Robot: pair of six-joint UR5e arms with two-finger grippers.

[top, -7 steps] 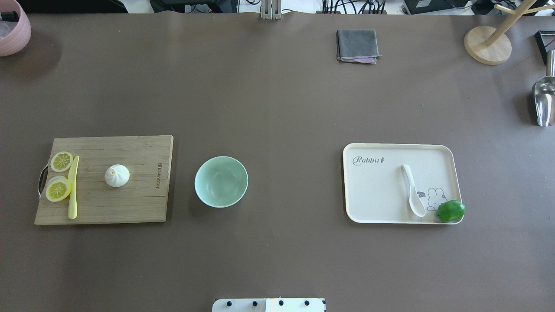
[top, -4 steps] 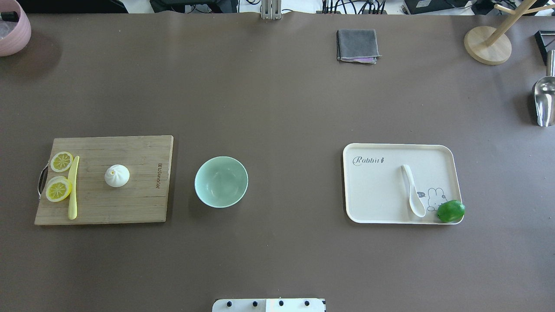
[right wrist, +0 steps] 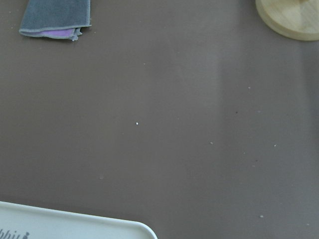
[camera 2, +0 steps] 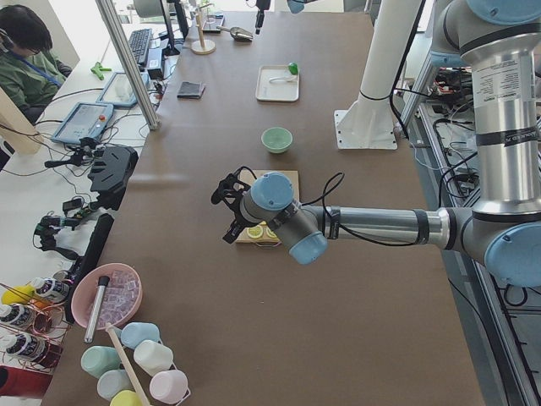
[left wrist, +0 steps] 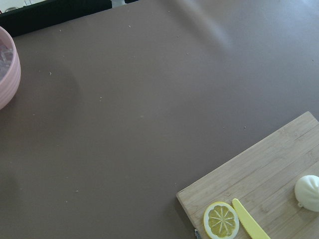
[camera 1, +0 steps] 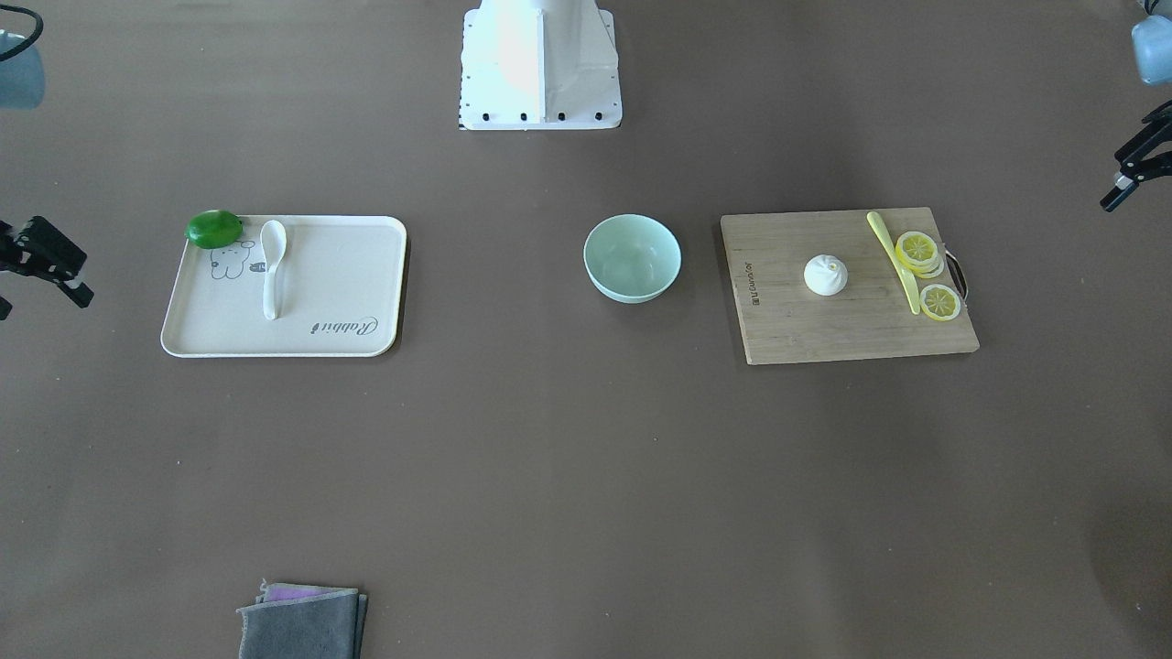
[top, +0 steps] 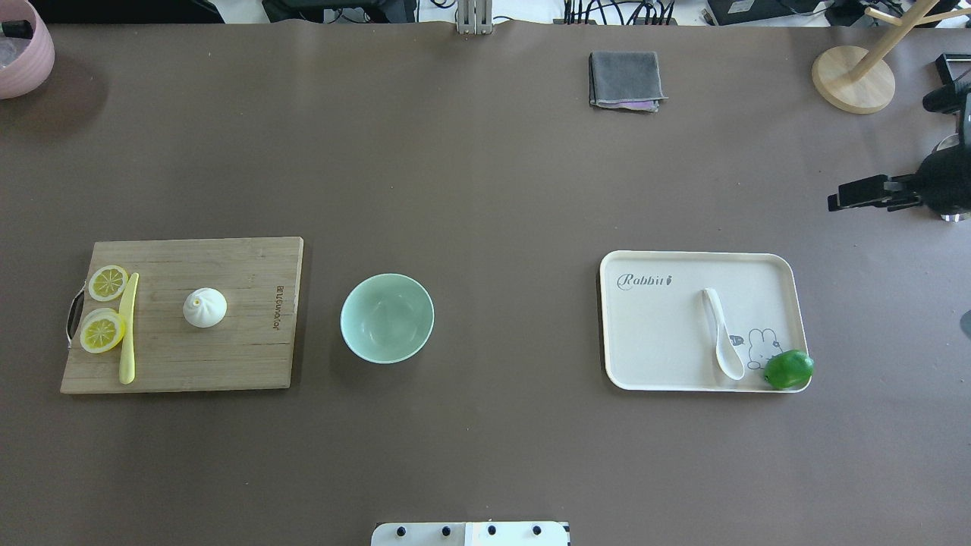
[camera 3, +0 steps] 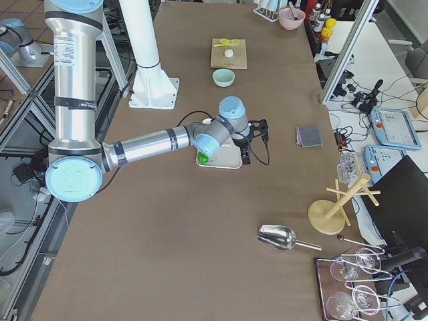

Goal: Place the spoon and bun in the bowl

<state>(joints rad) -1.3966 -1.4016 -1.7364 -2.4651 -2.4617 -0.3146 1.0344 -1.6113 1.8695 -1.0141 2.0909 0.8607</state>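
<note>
The white spoon (top: 721,337) lies on a cream tray (top: 652,341) on the right; it also shows in the front view (camera 1: 271,265). The white bun (top: 204,307) sits on a wooden cutting board (top: 227,356) on the left, and shows in the left wrist view (left wrist: 309,192). The mint-green bowl (top: 387,318) stands empty between them. My right gripper (top: 846,193) is above the table at the right edge, beyond the tray, and looks open and empty. My left gripper (camera 1: 1126,178) is outside the board's handle end, looks open and empty, and is out of the overhead view.
A green lime (top: 788,369) sits on the tray's near right corner. Two lemon slices (top: 104,331) and a yellow-green knife (top: 127,330) lie on the board's left end. A grey cloth (top: 626,80), a wooden stand (top: 853,79) and a pink bowl (top: 23,49) are at the far edge.
My right gripper has come into the overhead view at the right edge, now covering the metal scoop. The spoon, bun and bowl have not moved.
</note>
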